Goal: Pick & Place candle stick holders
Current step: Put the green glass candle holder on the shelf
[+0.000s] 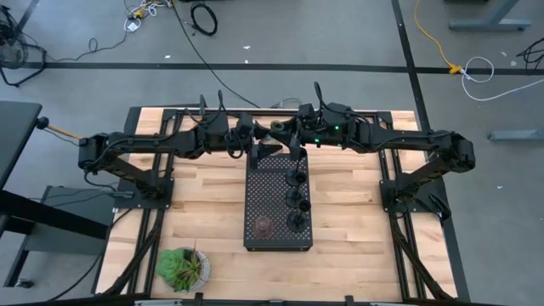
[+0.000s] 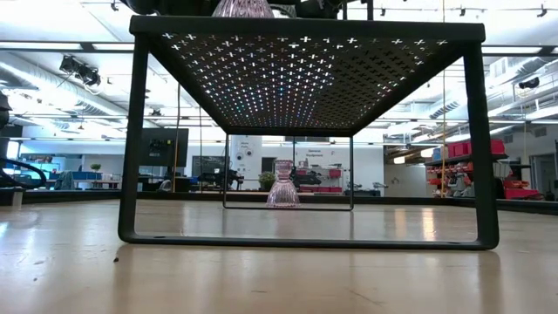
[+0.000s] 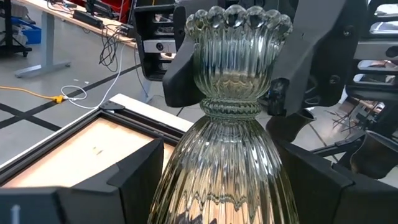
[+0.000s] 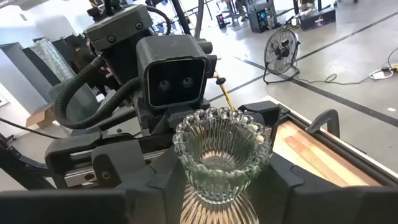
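Observation:
An olive-green ribbed glass holder [image 3: 230, 124] stands upright in the air between my two grippers, over the table's far middle; it also shows in the high view [image 1: 278, 127]. My left gripper [image 1: 268, 133] is shut on its bell-shaped lower body. My right gripper [image 1: 289, 133] faces it and is opening around its beaded upper cup [image 4: 221, 152]. Three black stemmed holders [image 1: 297, 197] stand in a row along the right side of the black perforated tray [image 1: 255, 183]. A brownish glass holder [image 1: 265, 225] stands near the tray's near left corner. A pinkish holder [image 2: 283, 183] stands on the table beyond the tray. My left gripper pinches the holder's wide ribbed lower body [image 3: 180, 180] between its two fingers [image 3: 134, 183]. It comes level from the table's left. The holder stands upright in the hold; its foot is out of the frame. My right gripper is letting go of the upper cup [image 4: 186, 177] between its two fingers [image 4: 283, 180]. It comes level from the table's right. In the left wrist view its fingers [image 3: 180, 68] flank the cup.
The tray stands on legs [image 2: 131, 139] in the table's middle. A leafy green plant [image 1: 181, 267] sits at the near left corner. The arms' frames stand on the left and right. Bare wood lies on both sides of the tray.

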You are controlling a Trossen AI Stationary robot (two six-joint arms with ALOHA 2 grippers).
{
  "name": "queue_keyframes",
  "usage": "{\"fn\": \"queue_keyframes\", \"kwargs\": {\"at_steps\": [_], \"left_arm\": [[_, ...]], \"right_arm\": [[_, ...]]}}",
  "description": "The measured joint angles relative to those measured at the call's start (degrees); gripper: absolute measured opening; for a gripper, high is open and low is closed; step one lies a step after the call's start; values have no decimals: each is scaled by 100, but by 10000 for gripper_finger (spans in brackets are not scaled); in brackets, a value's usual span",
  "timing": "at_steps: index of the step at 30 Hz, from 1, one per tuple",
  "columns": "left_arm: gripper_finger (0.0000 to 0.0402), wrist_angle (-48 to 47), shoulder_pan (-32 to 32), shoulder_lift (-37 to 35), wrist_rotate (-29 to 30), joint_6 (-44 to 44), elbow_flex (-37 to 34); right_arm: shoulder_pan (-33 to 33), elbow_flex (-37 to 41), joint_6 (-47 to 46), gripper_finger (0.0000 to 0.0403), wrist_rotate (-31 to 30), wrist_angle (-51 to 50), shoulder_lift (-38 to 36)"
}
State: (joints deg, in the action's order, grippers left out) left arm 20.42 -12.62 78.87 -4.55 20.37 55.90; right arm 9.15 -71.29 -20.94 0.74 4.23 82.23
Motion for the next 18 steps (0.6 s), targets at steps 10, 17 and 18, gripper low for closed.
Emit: {"fn": "queue_keyframes", "kwargs": {"at_steps": [10,17,18], "left_arm": [[277,-25,-7,-49,77,17,-4],[273,-298,41,-180,88,56,-11],[273,-388,61,-200,83,101,-11]], "right_arm": [[60,-1,417,169,35,-43,-321],[135,-25,639,158,-188,-171,-773],[135,-22,726,156,-292,-177,-836]]}}
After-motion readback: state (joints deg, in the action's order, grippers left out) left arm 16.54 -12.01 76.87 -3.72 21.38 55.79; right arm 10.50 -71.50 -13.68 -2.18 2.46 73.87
